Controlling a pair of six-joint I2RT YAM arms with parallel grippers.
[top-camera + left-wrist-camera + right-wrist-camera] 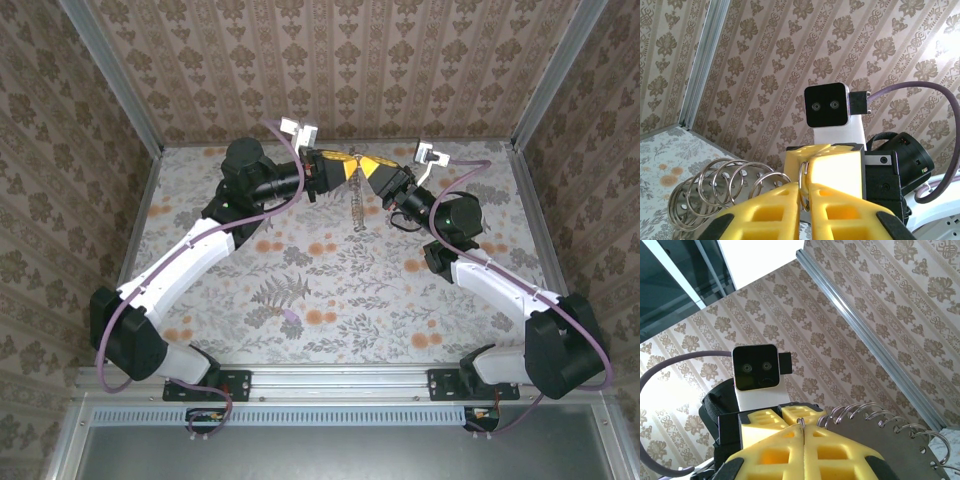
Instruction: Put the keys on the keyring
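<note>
1. The left gripper [340, 166] and right gripper [370, 170], both with yellow block fingers, meet tip to tip over the far middle of the floral-patterned tabletop [330, 290], close to the back wall.
2. Right gripper [804, 440]: in its own wrist view the fingers are pressed flush, with no gap at the seam. The keyring, a thin metal wire loop [801, 422], pokes out of that seam at the tips, so the right gripper is clamped on it.
3. Left gripper [804, 200]: in its own wrist view the fingers are nearly together, with a slim slit left between them. The keyring [801, 176] arcs down into that slit. Whether the left pincer actually bites on the wire can't be told.
4. The keyring sits right at the junction of the two grippers, bridging the left fingers and the right gripper [807, 162] facing them.
5. The keys, a jagged string of small flat silvery-grey metal pieces laced with silvery wire rings [358, 205], hang straight down from the junction in the top view.
6. In the left wrist view the keys [682, 220] show as a fanned row of rings, low and left of the fingers.
7. In the right wrist view the keys [890, 445] show as flat grey metal with holes along its curved edge and a ring through each hole, just right of the fingers.
8. Each wrist view faces the other arm's white camera module with its black face [826, 105] [756, 367]. The left gripper [781, 414] sits just below it in the right wrist view.
</note>
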